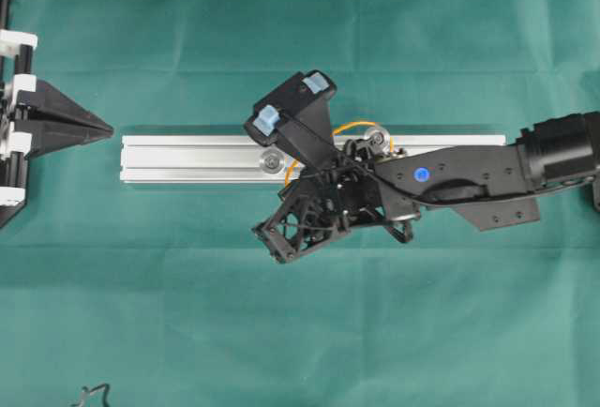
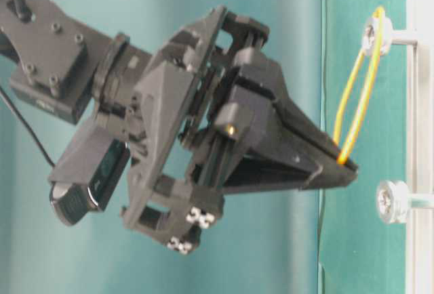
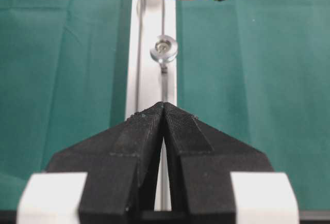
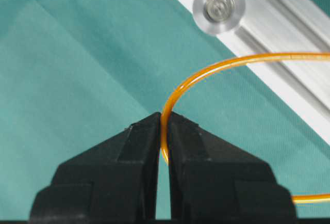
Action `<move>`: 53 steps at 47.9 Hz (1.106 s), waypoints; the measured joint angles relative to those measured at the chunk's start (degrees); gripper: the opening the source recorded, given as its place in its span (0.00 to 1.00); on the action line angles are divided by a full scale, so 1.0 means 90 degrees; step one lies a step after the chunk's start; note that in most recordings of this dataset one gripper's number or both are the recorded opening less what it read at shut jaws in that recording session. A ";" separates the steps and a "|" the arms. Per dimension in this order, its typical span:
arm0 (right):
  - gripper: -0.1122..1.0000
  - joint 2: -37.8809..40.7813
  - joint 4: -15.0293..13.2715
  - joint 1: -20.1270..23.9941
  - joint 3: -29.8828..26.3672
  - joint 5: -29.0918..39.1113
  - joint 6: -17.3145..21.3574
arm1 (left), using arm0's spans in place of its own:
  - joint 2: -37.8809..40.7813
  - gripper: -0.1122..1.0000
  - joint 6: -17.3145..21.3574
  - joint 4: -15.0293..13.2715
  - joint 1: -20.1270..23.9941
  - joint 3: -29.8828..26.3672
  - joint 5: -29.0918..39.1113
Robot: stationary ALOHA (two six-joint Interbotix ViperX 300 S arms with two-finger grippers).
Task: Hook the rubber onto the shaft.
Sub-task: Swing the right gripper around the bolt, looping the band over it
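The rubber (image 4: 232, 62) is a thin orange loop pinched at its near end in my right gripper (image 4: 164, 126), which is shut on it. In the table-level view the rubber (image 2: 359, 91) stretches from the gripper tip (image 2: 344, 164) to one shaft (image 2: 376, 33), around which it is hooked. The other shaft (image 2: 393, 202) stands bare on the silver rail (image 1: 187, 158), a little beyond the gripper tip. From overhead the bare shaft (image 1: 272, 160) lies left of the hooked one (image 1: 380, 140). My left gripper (image 3: 164, 105) is shut and holds nothing, off the rail's left end (image 1: 94, 128).
Green cloth (image 1: 300, 332) covers the table. My right arm (image 1: 469, 177) reaches in from the right across the rail. A black and white frame (image 1: 14, 126) stands at the left edge. A small black object (image 1: 94, 393) lies at the bottom left.
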 measured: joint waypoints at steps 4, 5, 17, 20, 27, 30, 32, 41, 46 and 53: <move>0.16 0.0088 -0.0010 -0.0039 -0.0107 0.0010 -0.0078 | 0.0000 0.10 0.0010 0.0000 0.0000 0.0000 0.0000; 0.16 0.0107 0.0000 -0.0049 -0.0127 0.0000 -0.0088 | 0.0000 0.10 0.0000 0.0000 0.0000 0.0000 0.0000; 0.16 0.0313 -0.0010 -0.0176 -0.0371 0.0000 -0.0176 | 0.0000 0.10 0.0000 0.0000 0.0000 0.0000 0.0000; 0.16 0.0352 -0.0010 -0.0205 -0.0410 -0.0020 -0.0186 | 0.0000 0.10 0.0010 0.0000 0.0000 0.0000 0.0000; 0.16 0.0449 -0.0010 -0.0244 -0.0459 -0.0107 -0.0186 | 0.0000 0.10 0.0010 0.0000 0.0000 0.0000 -0.0010; 0.16 0.0479 -0.0010 -0.0254 -0.0459 -0.0156 -0.0186 | 0.0000 0.10 0.0000 0.0000 0.0000 0.0000 -0.0010; 0.16 0.0498 -0.0010 -0.0264 -0.0459 -0.0176 -0.0195 | 0.0000 0.10 0.0000 0.0000 0.0000 0.0000 0.0000; 0.16 0.0547 -0.0146 -0.0313 -0.0459 -0.0342 -0.0186 | 0.0000 0.10 0.0000 0.0000 0.0000 0.0000 0.0000; 0.16 0.0566 -0.0225 -0.0332 -0.0459 -0.0381 -0.0186 | 0.0000 0.10 0.0000 0.0000 0.0010 0.0000 0.0000; 0.16 0.0605 -0.0264 -0.0371 -0.0459 -0.0420 -0.0186 | 0.0000 0.10 0.0000 0.0000 0.0010 0.0000 0.0000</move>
